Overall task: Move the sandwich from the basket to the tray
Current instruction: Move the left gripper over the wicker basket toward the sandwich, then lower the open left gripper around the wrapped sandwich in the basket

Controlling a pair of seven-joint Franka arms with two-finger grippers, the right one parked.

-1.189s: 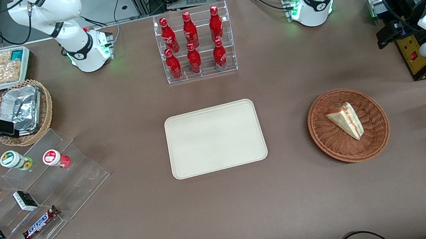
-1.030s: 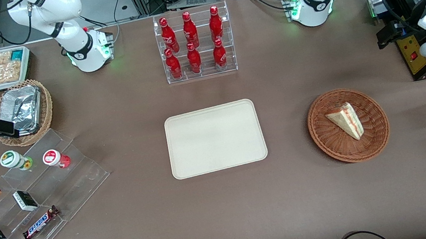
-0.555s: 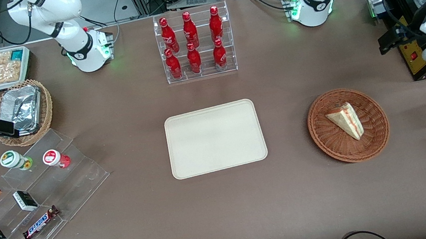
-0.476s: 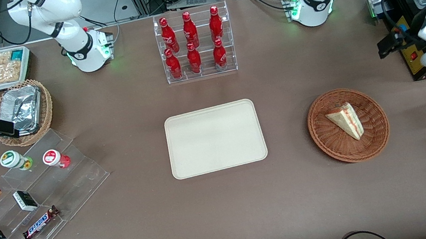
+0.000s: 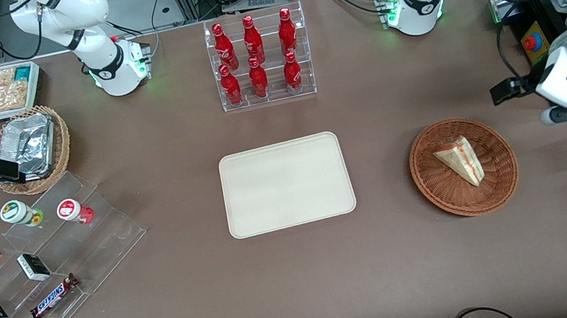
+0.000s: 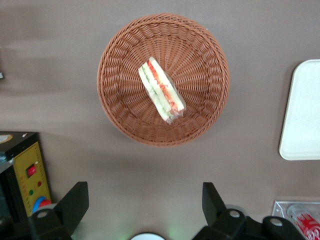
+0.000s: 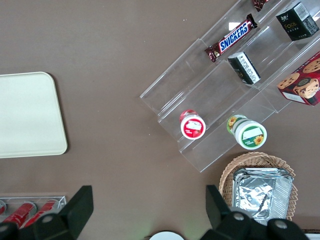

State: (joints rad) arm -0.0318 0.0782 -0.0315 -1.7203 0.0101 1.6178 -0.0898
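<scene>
Sandwich: the small three-cornered wedge of white bread with red and green filling (image 6: 161, 90) lies in the round red-brown woven basket (image 6: 205, 45) — a little way ahead of the claw, not under it.
Claw: the working arm's black two-finger gripper (image 6: 145, 205) hangs high over bare brown table (image 6: 150, 175) just beside the basket, its fingers spread wide and holding nothing.
Tray: the flat cream plastic tray with round corners (image 5: 286, 184) sits well apart from the claw, with the basket in between, and nothing is on it.
What could go wrong: the bread looks soft — a hard pinch could squash it or push the filling out.
Also: if a finger comes down too close to the rim, it could tip the light basket.
</scene>
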